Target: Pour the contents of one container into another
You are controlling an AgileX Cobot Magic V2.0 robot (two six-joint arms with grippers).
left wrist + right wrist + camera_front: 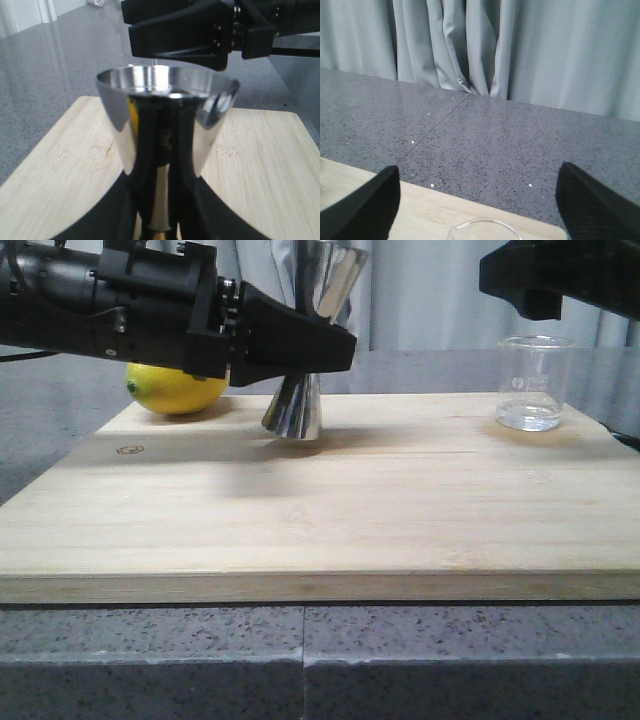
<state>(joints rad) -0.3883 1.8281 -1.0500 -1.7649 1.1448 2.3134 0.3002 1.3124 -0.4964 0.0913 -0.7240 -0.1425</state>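
Note:
The steel jigger (294,410) leans with its upper cone toward the right, its foot just over the wooden board (320,510). My left gripper (335,345) is shut on the jigger's waist. In the left wrist view the jigger (165,125) fills the middle between the black fingers (125,210). The clear glass beaker (533,385) stands upright at the board's far right corner. My right gripper (480,200) hangs open above it, apart from it, with only the beaker's rim (485,226) showing between its fingers (365,200).
A yellow lemon (178,390) lies at the board's back left, behind the left arm. The board rests on a grey speckled counter (300,650), with grey curtains (520,50) behind. The right arm (200,30) reaches in above the far side.

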